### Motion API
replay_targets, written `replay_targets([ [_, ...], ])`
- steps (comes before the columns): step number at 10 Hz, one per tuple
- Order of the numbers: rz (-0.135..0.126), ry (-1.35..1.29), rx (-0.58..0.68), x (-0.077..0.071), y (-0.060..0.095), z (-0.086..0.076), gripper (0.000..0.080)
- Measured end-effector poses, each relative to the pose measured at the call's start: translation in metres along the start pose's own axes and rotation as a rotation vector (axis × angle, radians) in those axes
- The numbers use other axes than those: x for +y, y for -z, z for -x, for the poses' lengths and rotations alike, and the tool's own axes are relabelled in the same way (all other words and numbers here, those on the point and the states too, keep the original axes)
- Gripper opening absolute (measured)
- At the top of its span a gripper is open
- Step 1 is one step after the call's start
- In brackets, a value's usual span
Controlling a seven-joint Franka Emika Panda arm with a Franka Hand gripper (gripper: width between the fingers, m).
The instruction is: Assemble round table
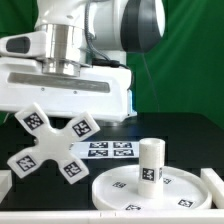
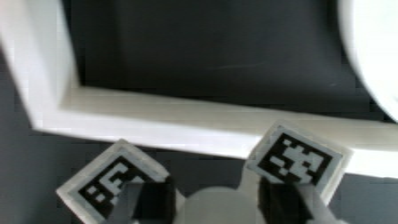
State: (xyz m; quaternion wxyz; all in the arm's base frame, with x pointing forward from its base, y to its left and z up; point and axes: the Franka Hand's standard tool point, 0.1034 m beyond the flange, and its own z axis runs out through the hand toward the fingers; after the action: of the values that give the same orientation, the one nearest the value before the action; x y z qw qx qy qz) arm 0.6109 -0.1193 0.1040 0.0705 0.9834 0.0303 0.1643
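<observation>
Holding the foot (image 1: 52, 145) above the desk (image 1: 190, 140).
Exterior view: foot tilted, at the view's left; leg (image 1: 150, 163) upright on the disc (image 1: 115, 190), at the right. Wrist view: fingers (image 2: 153, 200) clamp the foot between two tagged arms.

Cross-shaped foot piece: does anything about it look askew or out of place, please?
Yes: the cross-shaped foot piece is raised on edge, arms diagonal, at the exterior view's left, apart from the cylinder leg standing upright on the round disc.
</observation>
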Motion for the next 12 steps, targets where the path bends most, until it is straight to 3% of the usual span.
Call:
replay_targets([
  [3,0.0,0.0,-0.007,0.0,-0.004,0.002,0.0217],
  [5,0.006,0.006,-0.03,-0.001,-0.023,0.01,0.0217],
  [8,0.023,0.007,-0.033,0.006,-0.04,0.022,0.0217],
  [10,0.046,0.003,-0.019,0.013,-0.051,0.036,0.0217],
  [12,0.075,0.009,0.018,0.014,-0.058,0.04,0.0217],
])
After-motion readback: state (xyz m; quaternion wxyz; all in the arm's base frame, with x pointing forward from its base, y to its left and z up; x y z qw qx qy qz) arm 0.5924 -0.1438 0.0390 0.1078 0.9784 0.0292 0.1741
